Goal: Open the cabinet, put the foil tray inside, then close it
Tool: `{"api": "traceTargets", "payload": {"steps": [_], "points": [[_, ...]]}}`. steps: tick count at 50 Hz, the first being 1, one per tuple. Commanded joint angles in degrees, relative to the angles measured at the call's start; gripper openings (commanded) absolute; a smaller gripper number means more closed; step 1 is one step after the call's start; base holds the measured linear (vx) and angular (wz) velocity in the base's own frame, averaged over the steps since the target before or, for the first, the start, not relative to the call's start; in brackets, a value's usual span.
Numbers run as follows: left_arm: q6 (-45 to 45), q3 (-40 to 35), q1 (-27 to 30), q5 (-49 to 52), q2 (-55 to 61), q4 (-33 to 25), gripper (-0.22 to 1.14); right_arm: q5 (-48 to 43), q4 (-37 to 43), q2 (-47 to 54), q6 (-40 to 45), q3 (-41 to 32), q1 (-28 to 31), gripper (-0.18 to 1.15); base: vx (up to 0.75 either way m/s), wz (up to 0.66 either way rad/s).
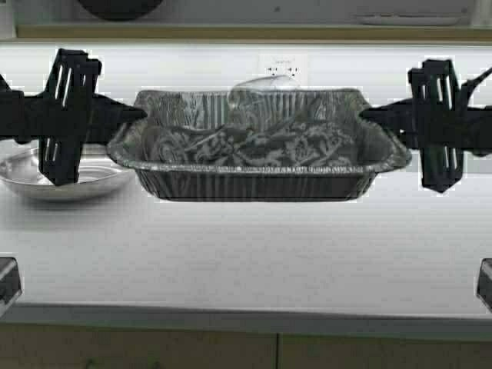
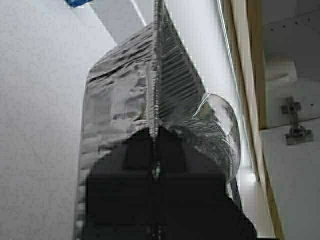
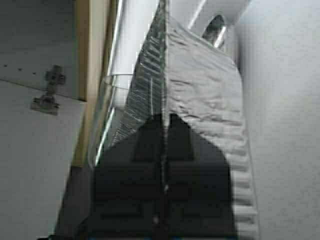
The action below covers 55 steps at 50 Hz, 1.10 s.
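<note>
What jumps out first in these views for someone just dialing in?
The foil tray hangs in mid-air above the white counter, held by its short ends: the left pincer is shut on one rim, the right pincer on the other. A steel bowl sits on the counter behind the left arm. Both wrist views show a hinge on an opened cabinet door overhead.

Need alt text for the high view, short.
The foil tray hangs above a white counter, its short ends pinched by the left gripper and right gripper. A steel bowl sits on the counter behind the left gripper.
</note>
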Motion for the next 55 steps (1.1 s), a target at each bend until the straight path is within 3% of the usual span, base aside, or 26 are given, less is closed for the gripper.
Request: {"api": "traceTargets", "payload": {"steps": [1, 10, 24, 39, 55], "points": [[-3.6, -0.4, -0.4, 8.7, -9.8, 1.1, 0.03, 0.2, 1.0, -9.3, 3.4, 2.4, 0.9, 0.08, -0.01, 0.0], [-8.5, -4.4, -0.4, 17.5, -20.0, 4.0, 0.03, 6.3, 1.8, -18.9, 7.2, 2.2, 1.3, 0.08, -0.01, 0.0], [-14.7, -10.8, -0.4, 32.3, -30.8, 7.8, 0.03, 23.6, 1.8, -34.3, 14.2, -1.8, 1.4, 0.08, -0.01, 0.0], [-18.4, -13.4, -0.4, 34.3, -33.7, 9.0, 0.03, 37.1, -0.7, -43.1, 21.8, -6.0, 1.3, 0.08, 0.0, 0.0], [-18.6, -17.7, -0.4, 38.2, -33.9, 9.9, 0.03, 40.4, -1.2, -44.1, 25.4, -9.9, 1.3, 0.08, 0.0, 0.0]]}}
